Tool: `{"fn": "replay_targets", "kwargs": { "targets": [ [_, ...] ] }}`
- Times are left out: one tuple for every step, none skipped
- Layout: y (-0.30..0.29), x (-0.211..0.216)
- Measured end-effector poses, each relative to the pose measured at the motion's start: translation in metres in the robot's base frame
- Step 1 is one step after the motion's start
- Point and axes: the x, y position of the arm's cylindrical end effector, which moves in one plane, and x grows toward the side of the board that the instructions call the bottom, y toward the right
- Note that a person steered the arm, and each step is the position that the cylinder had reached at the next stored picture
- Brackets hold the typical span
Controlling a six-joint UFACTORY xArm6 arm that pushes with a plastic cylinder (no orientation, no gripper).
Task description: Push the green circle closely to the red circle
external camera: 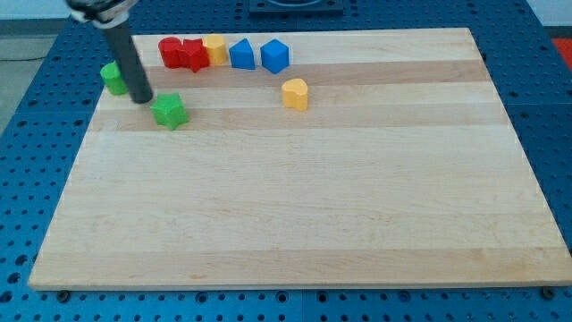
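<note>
Near the view's top left corner, my tip (141,99) rests on the table (295,215), with the dark rod rising from it and leaning toward the view's upper left, out of frame. No fingers exist on this rig, so no open or closed state applies. The tip sits between two green blocks: the green circle (112,77) lies just up and to the view's left, partly hidden by the rod, close to the table's left edge; the green star (169,111) lies just to the view's right of the tip.

Along the table's top edge runs a row of blocks. The red circle (170,52) stands at its left end, touching a red star-like block (194,55), then a yellow block (215,48), a blue triangle-like block (241,55) and a blue cube-like block (275,55). A yellow heart-like block (295,93) sits apart, below the row.

Bare table separates the green circle from the red circle. The lower and right parts of the table carry nothing.
</note>
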Motion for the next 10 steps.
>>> {"fn": "replay_targets", "kwargs": {
  "targets": [
    [-0.045,0.03],
    [-0.058,0.025],
    [-0.055,0.002],
    [-0.05,-0.016],
    [-0.05,-0.026],
    [-0.05,-0.033],
    [-0.05,-0.044],
    [-0.05,-0.056],
    [-0.048,-0.065],
    [-0.043,-0.073]
  ]
}}
